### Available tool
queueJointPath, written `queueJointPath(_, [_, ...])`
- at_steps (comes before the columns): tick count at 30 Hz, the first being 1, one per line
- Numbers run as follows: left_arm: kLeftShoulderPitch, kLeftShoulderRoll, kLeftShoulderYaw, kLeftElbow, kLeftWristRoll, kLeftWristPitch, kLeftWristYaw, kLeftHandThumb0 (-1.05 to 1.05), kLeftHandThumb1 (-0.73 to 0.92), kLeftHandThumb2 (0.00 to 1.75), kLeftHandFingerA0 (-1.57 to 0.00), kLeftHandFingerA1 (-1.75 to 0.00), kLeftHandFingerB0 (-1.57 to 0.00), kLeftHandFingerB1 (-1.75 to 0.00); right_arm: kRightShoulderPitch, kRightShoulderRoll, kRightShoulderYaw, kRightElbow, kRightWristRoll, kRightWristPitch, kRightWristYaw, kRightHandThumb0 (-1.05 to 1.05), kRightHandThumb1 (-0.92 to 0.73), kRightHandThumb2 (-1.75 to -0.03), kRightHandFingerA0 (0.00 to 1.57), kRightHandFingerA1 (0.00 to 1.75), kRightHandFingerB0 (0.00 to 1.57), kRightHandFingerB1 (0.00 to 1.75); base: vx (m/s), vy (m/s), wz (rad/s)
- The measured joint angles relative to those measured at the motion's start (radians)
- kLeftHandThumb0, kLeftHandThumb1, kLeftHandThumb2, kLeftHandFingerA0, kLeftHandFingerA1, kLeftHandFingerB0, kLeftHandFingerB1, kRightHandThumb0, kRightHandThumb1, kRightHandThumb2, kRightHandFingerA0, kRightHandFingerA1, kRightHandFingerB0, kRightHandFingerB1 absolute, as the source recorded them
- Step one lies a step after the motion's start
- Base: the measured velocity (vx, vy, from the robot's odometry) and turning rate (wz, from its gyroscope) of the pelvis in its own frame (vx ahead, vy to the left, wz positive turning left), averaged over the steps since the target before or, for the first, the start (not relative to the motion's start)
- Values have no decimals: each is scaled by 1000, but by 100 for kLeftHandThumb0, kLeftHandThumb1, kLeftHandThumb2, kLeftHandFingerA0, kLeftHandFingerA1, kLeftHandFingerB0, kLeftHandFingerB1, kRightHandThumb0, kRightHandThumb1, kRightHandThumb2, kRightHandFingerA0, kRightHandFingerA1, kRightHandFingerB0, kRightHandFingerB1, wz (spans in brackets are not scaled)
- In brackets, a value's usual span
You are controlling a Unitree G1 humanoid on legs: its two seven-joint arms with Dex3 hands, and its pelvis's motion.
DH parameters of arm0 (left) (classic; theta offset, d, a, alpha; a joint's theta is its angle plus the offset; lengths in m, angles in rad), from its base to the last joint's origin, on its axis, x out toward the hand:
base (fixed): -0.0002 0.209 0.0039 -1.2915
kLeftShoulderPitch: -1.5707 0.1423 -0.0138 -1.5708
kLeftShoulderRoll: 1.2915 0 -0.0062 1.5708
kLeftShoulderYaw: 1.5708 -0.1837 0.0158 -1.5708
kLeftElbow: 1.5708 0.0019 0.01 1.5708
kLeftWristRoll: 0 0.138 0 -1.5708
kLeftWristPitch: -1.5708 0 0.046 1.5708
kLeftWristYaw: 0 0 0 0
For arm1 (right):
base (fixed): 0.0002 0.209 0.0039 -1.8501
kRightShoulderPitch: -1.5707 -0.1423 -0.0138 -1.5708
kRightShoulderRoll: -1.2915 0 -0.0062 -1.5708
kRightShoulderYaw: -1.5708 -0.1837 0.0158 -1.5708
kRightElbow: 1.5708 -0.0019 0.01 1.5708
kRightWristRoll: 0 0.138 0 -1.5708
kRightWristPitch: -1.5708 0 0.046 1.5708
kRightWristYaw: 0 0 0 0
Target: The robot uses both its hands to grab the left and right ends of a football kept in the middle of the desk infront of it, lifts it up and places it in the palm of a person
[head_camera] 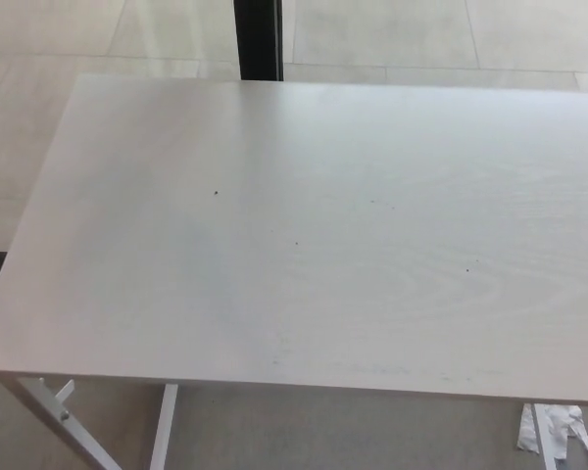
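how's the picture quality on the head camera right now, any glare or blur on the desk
Head view: soft and slightly hazy, with bright, even lighting; the pale desk looks washed out toward its far edge, with only faint wood grain showing at the right; no hard shadows on it; the dark post behind it is blurred at the edges.

We look down on a pale wood-grain surface (372,245); white metal legs (69,421) show beneath; a dark post (258,39) stands beyond.

It looked like an office or lab: a plain pale wood-grain desk (323,225) on white metal legs (162,426) stood over large floor tiles (39,29)
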Motion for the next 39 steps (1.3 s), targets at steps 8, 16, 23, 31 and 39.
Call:
queueJointPath(8, [63,67,-238,201,42,21,-109,-90,67,109,-25,-58,-4,-22,116,-13,107,105,-27,-33,81,-100,-77,-113,11,33,0,6,0,0,0])
queueJointPath(16, [78,93,-288,267,35,31,-193,-89,55,72,-70,-58,-18,-37,251,-41,232,168,-51,-65,191,-105,-73,-109,26,58,0,0,0,0,0])
queueJointPath(23, [79,115,-306,312,33,30,-243,-49,48,55,-93,-57,-71,-47,310,-57,303,192,-52,-87,296,-57,-59,-59,96,50,64,40,0,0,0])
queueJointPath(31, [71,121,-314,385,18,28,-297,-51,51,56,-95,-55,-75,-48,340,-111,360,227,-58,-161,415,-50,-60,-59,92,51,66,41,0,0,0])
queueJointPath(39, [59,150,-317,432,-2,25,-343,-64,45,86,-83,-72,-52,-57,364,-170,417,279,-75,-222,530,-75,-53,-91,44,55,14,42,0,0,0])
